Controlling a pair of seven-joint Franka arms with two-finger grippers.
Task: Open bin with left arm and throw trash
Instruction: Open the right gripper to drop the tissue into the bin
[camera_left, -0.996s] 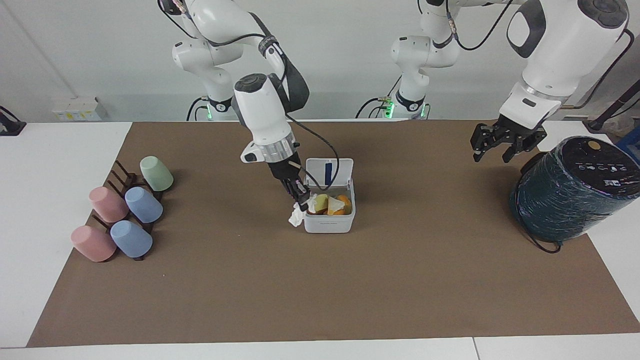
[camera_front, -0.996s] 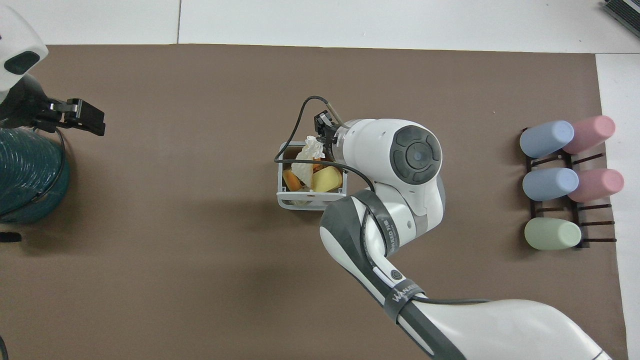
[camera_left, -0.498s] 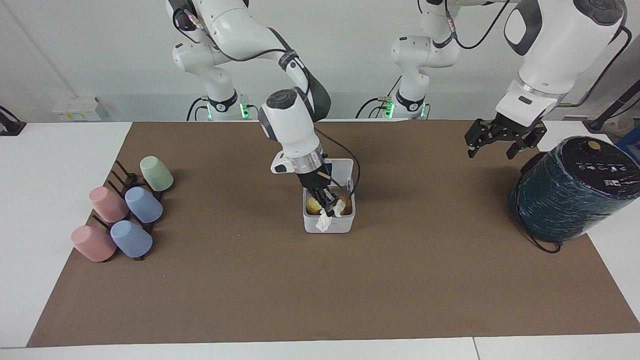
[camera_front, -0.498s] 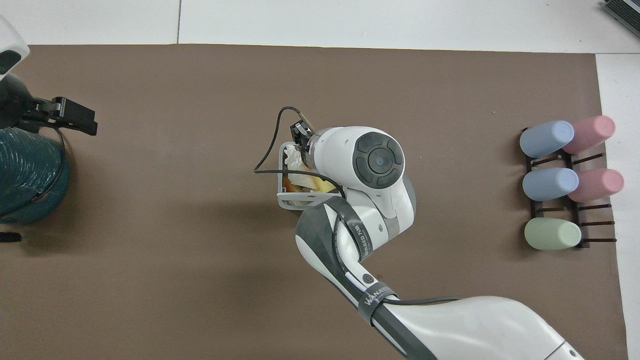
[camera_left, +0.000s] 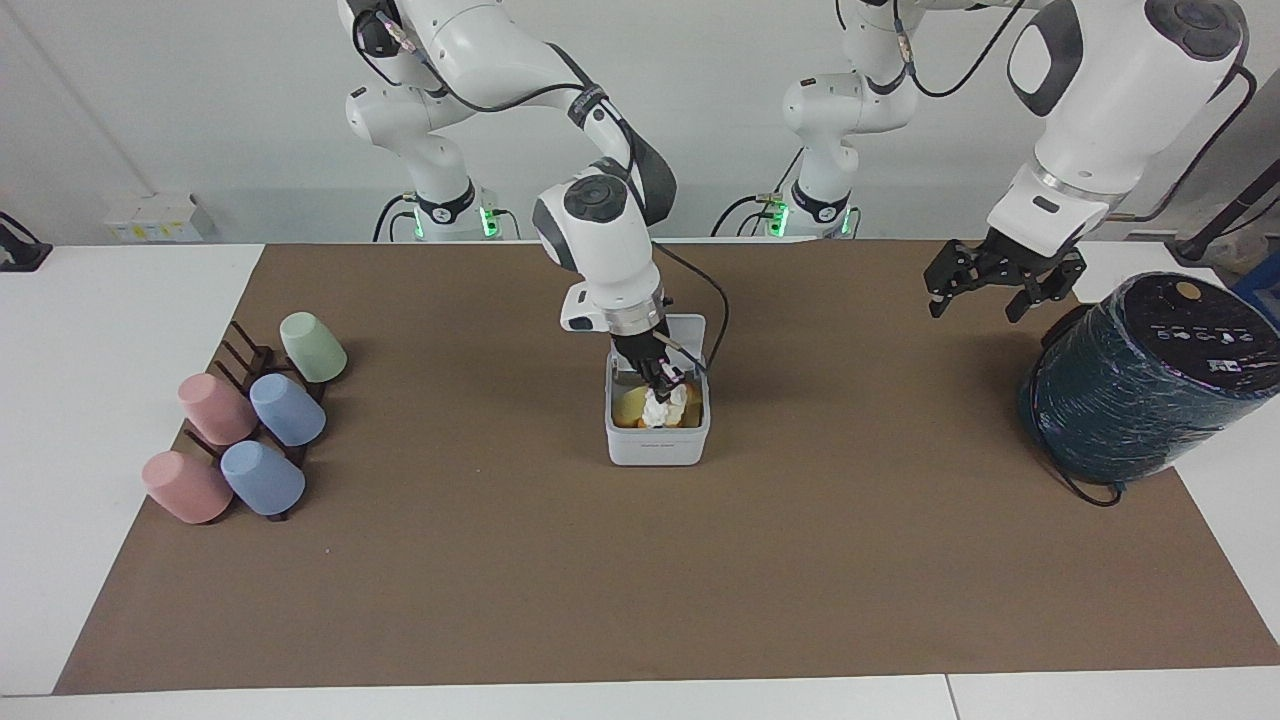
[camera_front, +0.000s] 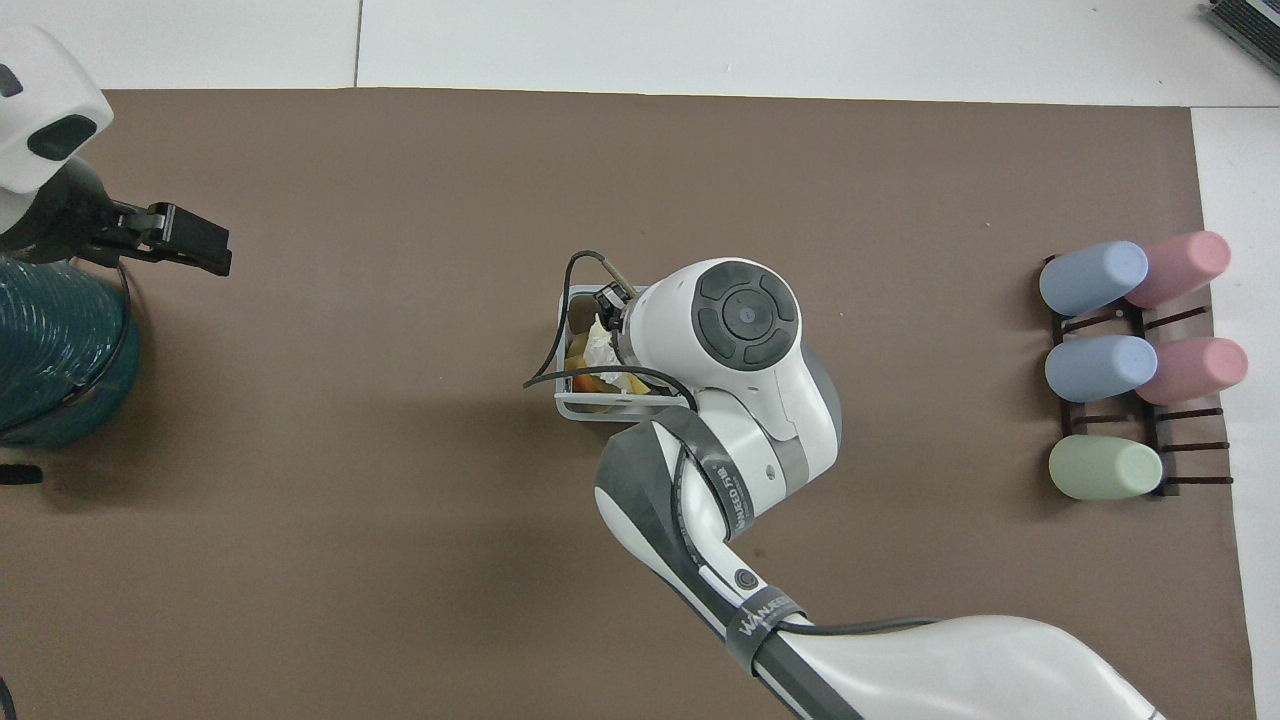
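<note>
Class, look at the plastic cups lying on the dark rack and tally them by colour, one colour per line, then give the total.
Pink plastic cups: 2
Blue plastic cups: 2
Green plastic cups: 1
Total: 5, all lying on the dark rack at the right arm's end of the table.

Overhead view: the right arm's wrist covers the right part of the bin (camera_front: 572, 405), leaving a strip of rim and part of the trash (camera_front: 598, 345) visible from 6 to 11 o'clock of the wrist. The dark teal cylinder (camera_front: 50, 360) is cut by the frame edge at 9 o'clock. Facing view: the right gripper (camera_left: 664, 390) hides part of the raised lid (camera_left: 690, 335); whether its fingers part cannot be told.
</note>
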